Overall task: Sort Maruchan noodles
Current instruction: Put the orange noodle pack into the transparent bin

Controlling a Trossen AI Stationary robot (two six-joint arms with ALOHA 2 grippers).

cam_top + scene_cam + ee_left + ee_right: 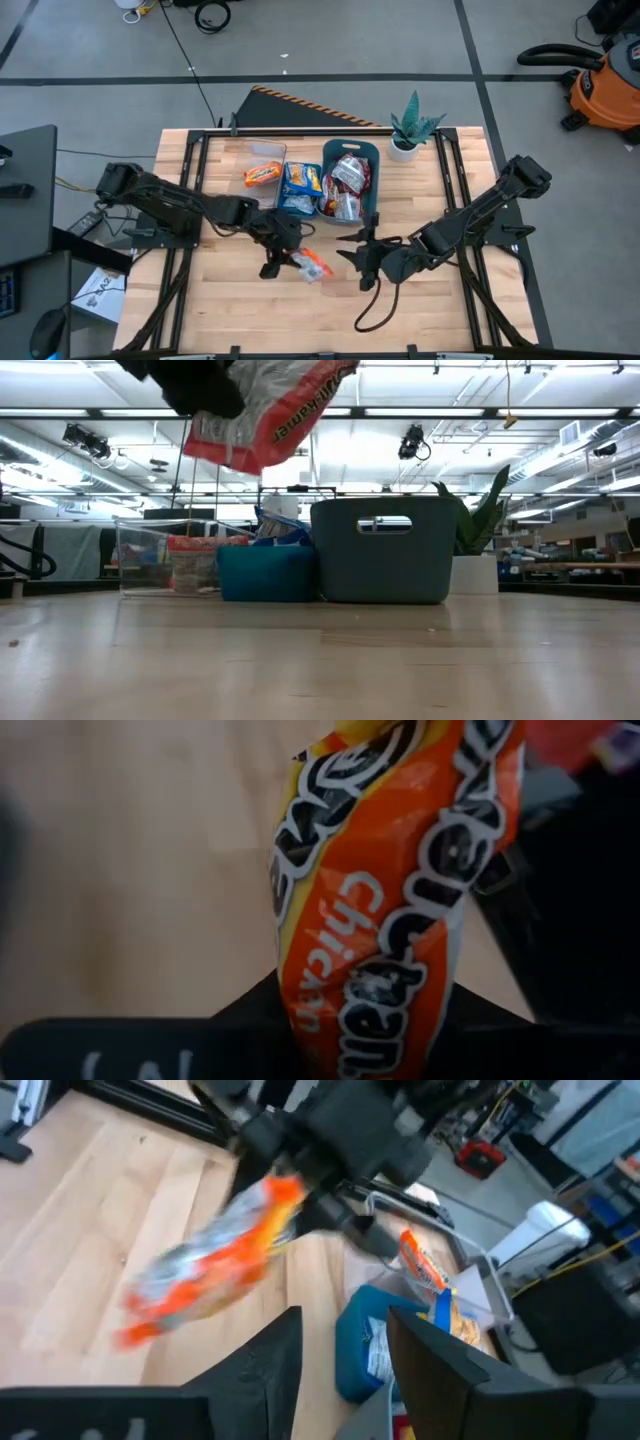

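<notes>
An orange-and-white crinkly noodle packet was pinched by the left gripper and held above the wooden table, in front of the bins. White, black-outlined lettering was seen on it in the left wrist view, with "Chicken" partly readable. An orange packet was lying in the clear bin, yellow-and-blue packets in the small blue bin, and red-and-white packets in the dark teal bin. The right gripper was held spread apart near the raised packet, nothing between its fingers.
</notes>
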